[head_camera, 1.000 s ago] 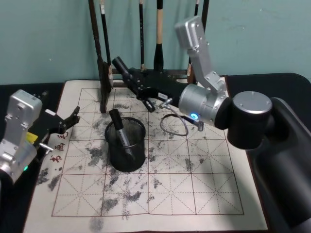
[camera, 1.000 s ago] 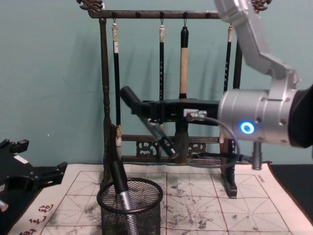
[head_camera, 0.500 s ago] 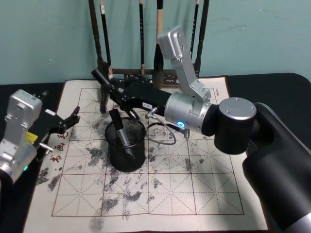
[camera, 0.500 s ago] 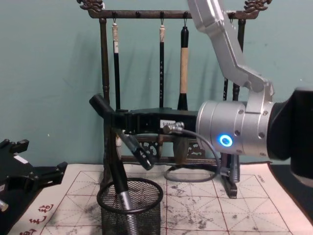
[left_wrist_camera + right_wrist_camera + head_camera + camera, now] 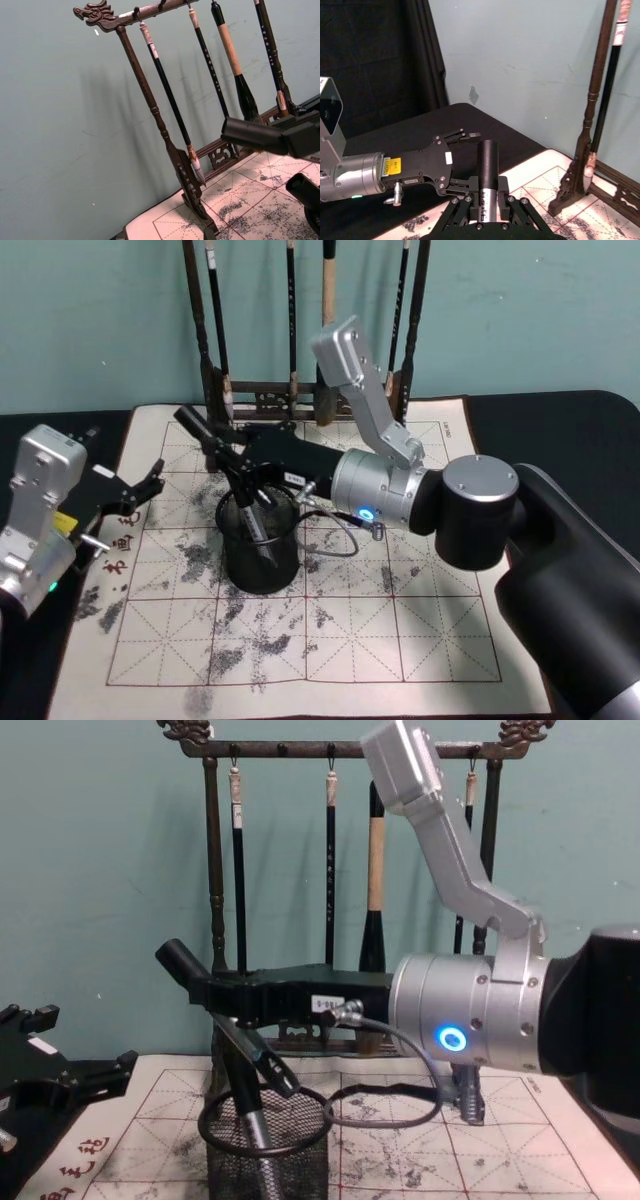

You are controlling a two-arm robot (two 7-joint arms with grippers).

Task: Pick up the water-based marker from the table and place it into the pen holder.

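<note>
- The right pincer (image 5: 222,452) is reaching across from the robot's right side and hanging just above the pen holder (image 5: 259,545), its fingers clamped on the water-based marker (image 5: 226,1020).
- The marker is being held aslant, its dark butt end up toward the robot's left and its lower end dipping at the holder's round rim in the chest view; this tilt likely lets the tip clear the rim before the pen slides in.
- A second pen (image 5: 250,516) is already leaning inside the mesh cup, so the held marker is probably being aimed at the free part of the opening beside it.
- The holder is standing upright on the ink-stained grid mat (image 5: 420,640) that is covering the worktop, in front of the brush rack (image 5: 212,860), whose hanging brushes are staying clear behind the arm.
- The left pincer (image 5: 135,490) is resting parked at the mat's left edge, its fingers apart and holding nothing.
- Judgement: placement is nearly complete; release is remaining.
</note>
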